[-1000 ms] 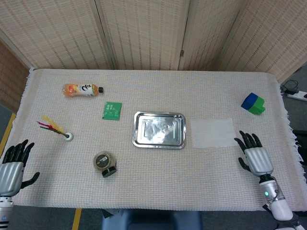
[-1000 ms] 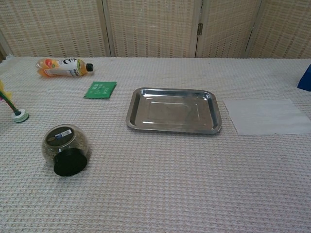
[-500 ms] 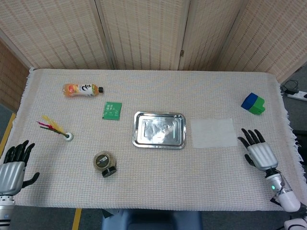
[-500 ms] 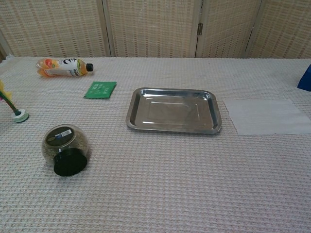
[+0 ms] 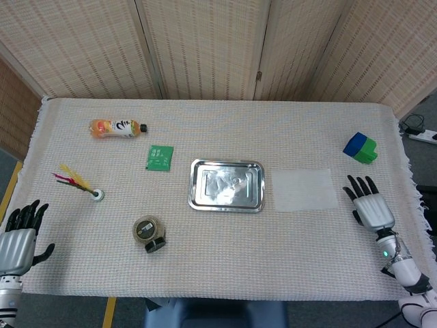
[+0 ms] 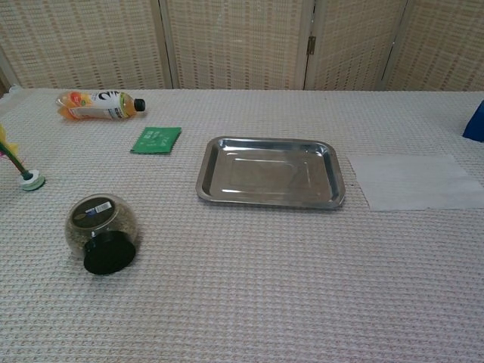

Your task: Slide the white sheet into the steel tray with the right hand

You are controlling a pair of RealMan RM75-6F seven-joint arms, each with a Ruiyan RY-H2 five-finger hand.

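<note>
Sheet point(image 5: 304, 189) is laid flat on the surface point(image 5: 225, 253), just right of the tray point(image 5: 227, 185), with a narrow strip of cloth seen between them. In the chest view the sheet point(image 6: 417, 181) is likewise seen beside the tray's point(image 6: 270, 172) right rim, apart from it.

The right hand point(image 5: 369, 203) is seen only in the head view, just right of the sheet near the surface's right edge. Its fingers point(image 5: 360, 185) are spread and extended; nothing is held. Whether the cloth is touched by it cannot be told. The sheet is not touched by it.

The left hand point(image 5: 19, 234) is seen at the lower left, at the surface's edge, fingers apart and nothing grasped.

Nothing is seen inside the tray but reflections. Between the right hand and the sheet, only bare cloth is seen.

Elsewhere, a blue and green block point(image 5: 360, 147) is placed near the far right edge, beyond the sheet. A jar point(image 5: 149, 232) is laid on its side left of and nearer than the tray, its black lid turned toward the near edge. A green packet point(image 5: 159, 157) is set left of the tray's far corner, a bottle point(image 5: 116, 128) is laid beyond it, and a shuttlecock point(image 5: 80, 184) is laid far left.
</note>
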